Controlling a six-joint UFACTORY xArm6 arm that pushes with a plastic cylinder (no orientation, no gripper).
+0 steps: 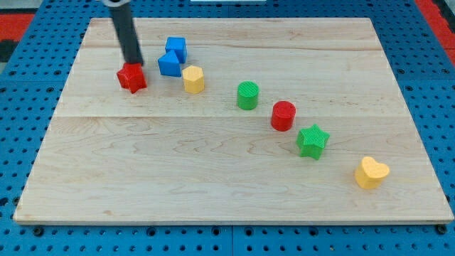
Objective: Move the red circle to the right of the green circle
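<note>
My tip (133,65) is touching the red star (132,77) at the desk's (213,178) top left; there is no gripper to see. The red circle (283,115) is sitting just right of the green circle (247,94).

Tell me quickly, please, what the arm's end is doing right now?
No gripper: my tip holds nothing and sits at the red star, on its upper edge in the view.
</note>
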